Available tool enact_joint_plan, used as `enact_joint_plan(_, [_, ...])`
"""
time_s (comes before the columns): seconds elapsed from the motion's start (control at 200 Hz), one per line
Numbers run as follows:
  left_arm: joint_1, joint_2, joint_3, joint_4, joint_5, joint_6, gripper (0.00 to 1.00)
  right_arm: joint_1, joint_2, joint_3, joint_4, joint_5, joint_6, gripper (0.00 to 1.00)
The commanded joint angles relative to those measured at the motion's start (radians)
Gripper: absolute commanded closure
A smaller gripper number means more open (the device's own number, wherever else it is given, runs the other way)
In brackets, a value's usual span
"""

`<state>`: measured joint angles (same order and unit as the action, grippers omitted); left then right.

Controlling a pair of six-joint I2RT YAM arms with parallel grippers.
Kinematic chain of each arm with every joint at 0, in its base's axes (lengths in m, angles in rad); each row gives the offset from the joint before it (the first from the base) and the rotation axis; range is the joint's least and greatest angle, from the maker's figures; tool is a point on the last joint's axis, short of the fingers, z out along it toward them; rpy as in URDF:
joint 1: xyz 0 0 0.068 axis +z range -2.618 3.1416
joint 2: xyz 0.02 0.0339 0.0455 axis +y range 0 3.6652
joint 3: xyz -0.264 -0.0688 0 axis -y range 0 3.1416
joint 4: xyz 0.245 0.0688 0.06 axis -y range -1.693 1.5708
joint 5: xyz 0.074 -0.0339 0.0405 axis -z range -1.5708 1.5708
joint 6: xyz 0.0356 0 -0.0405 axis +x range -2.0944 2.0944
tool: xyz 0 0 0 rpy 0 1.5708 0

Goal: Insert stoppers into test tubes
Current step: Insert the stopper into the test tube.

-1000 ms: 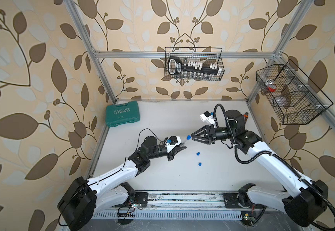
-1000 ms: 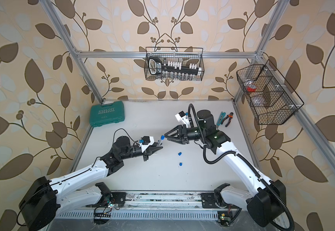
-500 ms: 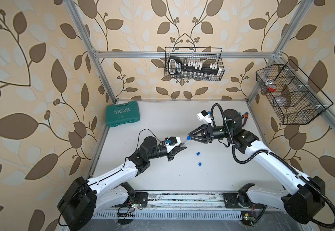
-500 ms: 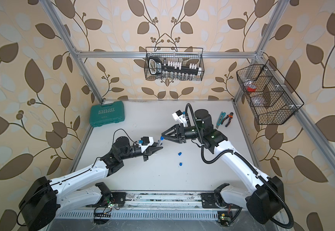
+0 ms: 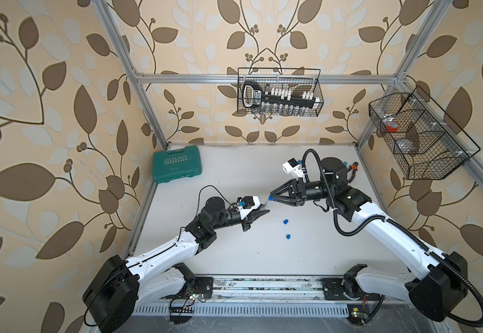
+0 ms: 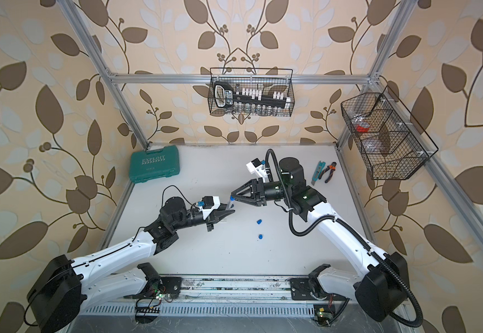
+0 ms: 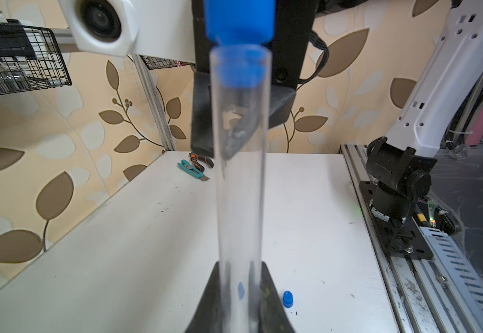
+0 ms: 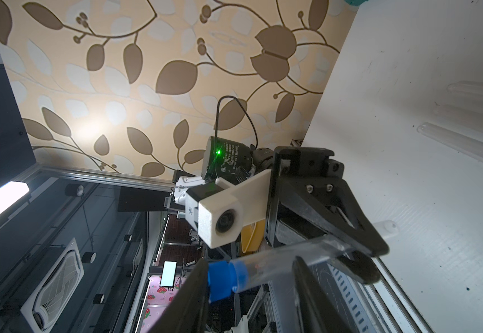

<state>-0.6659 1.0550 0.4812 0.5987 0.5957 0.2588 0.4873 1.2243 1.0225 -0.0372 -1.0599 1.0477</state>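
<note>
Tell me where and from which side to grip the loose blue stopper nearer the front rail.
Grip the stopper across its round sides, coming straight down from above. In the left wrist view it seems to stand on end on the table, with free space around it for both jaws.

Legible markings:

1. Green case [image 5: 176, 163] at the far left corner of the counter [image 5: 234, 173]: the lid carries "EXPLOIT" in light raised capitals, readable in both top views [image 6: 155, 163]. A row of chevron marks runs under the word. Below that is a line of small print, too fine to read.
2. Black motor housing [image 8: 230, 158] on the left arm, right wrist view: the printed lettering appears to read "DAMIAO". The adjacent characters are illegible.
</note>
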Motion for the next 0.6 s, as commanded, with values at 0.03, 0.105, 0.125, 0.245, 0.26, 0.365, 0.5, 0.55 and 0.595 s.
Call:
enact_joint_plan(0.03, [0.006, -0.018, -0.003, 0.071, 0.030, -0.010, 1.00, 0.007, 0.010, -0.013, 0.019, -0.012, 0.003, 0.56])
enact_joint_plan(0.105, [0.005, -0.018, 0.001, 0.076, 0.034, -0.010, 1.00, 0.008, 0.012, -0.019, 0.018, -0.009, 0.005, 0.56])
enact_joint_plan(0.125, [0.006, -0.018, 0.003, 0.079, 0.036, -0.010, 1.00, 0.007, 0.013, -0.020, 0.018, -0.009, 0.005, 0.56])
enact_joint_plan(0.245, [0.005, -0.018, 0.008, 0.089, 0.039, -0.007, 1.00, 0.007, 0.015, -0.029, 0.016, -0.006, 0.005, 0.57])
enact_joint_plan(0.26, [0.006, -0.018, 0.011, 0.090, 0.039, -0.006, 1.00, 0.008, 0.016, -0.030, 0.016, -0.006, 0.004, 0.57])
enact_joint_plan(0.365, [0.006, -0.018, 0.020, 0.095, 0.042, -0.001, 1.00, 0.007, 0.018, -0.038, 0.012, -0.003, 0.005, 0.58])
enact_joint_plan(0.5, [0.006, -0.015, 0.032, 0.102, 0.042, 0.002, 1.00, 0.008, 0.021, -0.039, 0.001, 0.003, 0.002, 0.59])
enact_joint_plan(0.55, [0.006, -0.012, 0.036, 0.110, 0.039, 0.000, 1.00, 0.009, 0.024, -0.040, -0.013, 0.007, -0.006, 0.60])
enact_joint_plan(0.595, [0.005, -0.010, 0.043, 0.115, 0.038, -0.001, 1.00, 0.011, 0.027, -0.039, -0.027, 0.011, -0.017, 0.60])
